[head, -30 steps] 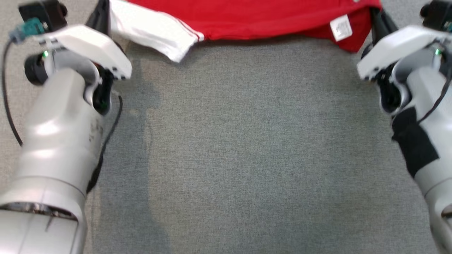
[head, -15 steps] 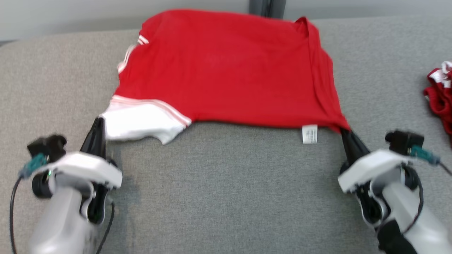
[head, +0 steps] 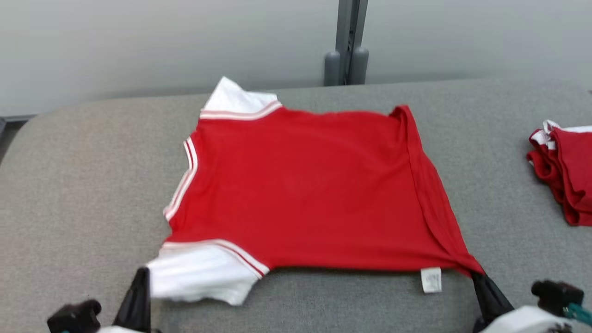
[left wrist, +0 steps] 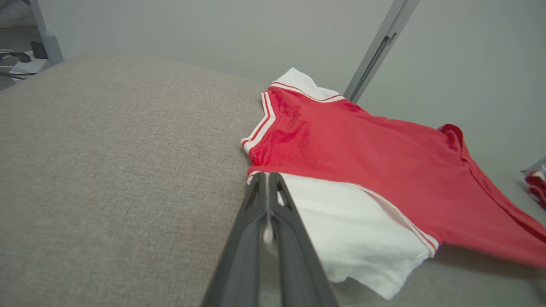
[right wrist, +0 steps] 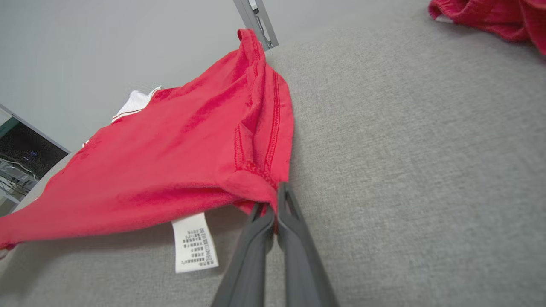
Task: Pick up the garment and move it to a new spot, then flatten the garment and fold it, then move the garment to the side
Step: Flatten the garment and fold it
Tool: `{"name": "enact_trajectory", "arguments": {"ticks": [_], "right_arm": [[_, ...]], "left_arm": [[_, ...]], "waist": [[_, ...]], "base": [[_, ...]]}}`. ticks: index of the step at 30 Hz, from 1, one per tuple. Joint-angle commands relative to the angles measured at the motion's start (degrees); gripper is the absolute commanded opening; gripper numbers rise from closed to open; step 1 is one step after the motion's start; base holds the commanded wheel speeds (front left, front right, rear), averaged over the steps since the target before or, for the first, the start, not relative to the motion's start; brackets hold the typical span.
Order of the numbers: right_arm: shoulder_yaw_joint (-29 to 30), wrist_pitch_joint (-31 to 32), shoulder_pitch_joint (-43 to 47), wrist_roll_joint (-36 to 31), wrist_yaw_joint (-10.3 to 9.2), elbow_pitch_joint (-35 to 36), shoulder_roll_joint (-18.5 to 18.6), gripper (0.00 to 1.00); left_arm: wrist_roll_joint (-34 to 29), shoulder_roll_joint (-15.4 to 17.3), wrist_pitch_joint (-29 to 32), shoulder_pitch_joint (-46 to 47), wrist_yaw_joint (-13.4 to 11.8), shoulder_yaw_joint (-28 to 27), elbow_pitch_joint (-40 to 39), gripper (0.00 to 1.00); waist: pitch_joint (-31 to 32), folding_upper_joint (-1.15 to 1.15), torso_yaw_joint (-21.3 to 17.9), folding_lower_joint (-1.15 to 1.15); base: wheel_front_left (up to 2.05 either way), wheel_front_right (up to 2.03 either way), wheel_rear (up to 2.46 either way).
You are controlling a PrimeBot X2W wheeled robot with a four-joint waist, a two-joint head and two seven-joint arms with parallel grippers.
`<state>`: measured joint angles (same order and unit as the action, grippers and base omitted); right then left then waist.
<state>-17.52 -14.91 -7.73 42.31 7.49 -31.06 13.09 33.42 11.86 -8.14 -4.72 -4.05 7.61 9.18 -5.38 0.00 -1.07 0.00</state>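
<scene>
My left fingers (left wrist: 249, 238) are clamped on the edge of the white sleeve (left wrist: 341, 221) of the red T-shirt (head: 305, 194). My right fingers (right wrist: 294, 238) are clenched on its hem corner (right wrist: 260, 183), beside the care label (head: 431, 280). The shirt lies spread on the grey counter (head: 83, 185), its near edge slightly raised. A pile of red garments (head: 566, 171) sits well apart to my right.

grey padded table (head: 69, 185), red garment (head: 300, 194), red pile (head: 566, 171)
</scene>
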Motion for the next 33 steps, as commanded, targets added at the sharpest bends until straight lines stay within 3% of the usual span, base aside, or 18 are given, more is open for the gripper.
{"name": "enact_trajectory", "arguments": {"ticks": [1, 8, 14, 22, 33], "right_arm": [[0.8, 0.12, 1.87, -0.59, 0.01, 0.96, 0.73, 0.0], [7.38, 4.22, 13.17, -5.3, 0.01, 8.89, -0.59, 0.0], [15.27, 11.18, 21.92, -11.36, 0.01, 19.65, -5.14, 0.0], [19.21, 17.17, 23.04, -14.77, 0.02, 26.35, -8.69, 0.0], [20.64, 17.59, 13.14, -15.69, 0.02, 24.23, -9.7, 0.0]], "left_arm": [[-0.41, 0.48, 1.13, -1.95, -1.22, 0.02, -2.9, 0.0], [-0.97, 1.0, 9.42, -14.62, -7.44, 1.75, -18.9, 0.0], [-1.27, 1.66, 14.31, -20.07, -10.48, 2.91, -26.6, 0.0], [-1.05, 2.8, 15.94, -17.1, -9.92, 2.98, -27.14, 0.0], [0.49, 3.57, 15.58, -1.29, -5.05, 2.8, -20.33, 0.0]], "waist": [[1.55, 0.0, 0.61, 0.0], [4.88, 0.0, 1.14, 0.0], [5.68, 0.0, 1.32, 0.0], [3.96, 0.0, 0.93, 0.0], [-2.15, 0.0, 0.8, 0.0]], "base": [[0.0, 0.0, 0.0], [0.0, 0.0, 0.0], [0.0, 0.0, 0.0], [0.0, 0.0, 0.0], [0.0, 0.0, 0.0]]}}
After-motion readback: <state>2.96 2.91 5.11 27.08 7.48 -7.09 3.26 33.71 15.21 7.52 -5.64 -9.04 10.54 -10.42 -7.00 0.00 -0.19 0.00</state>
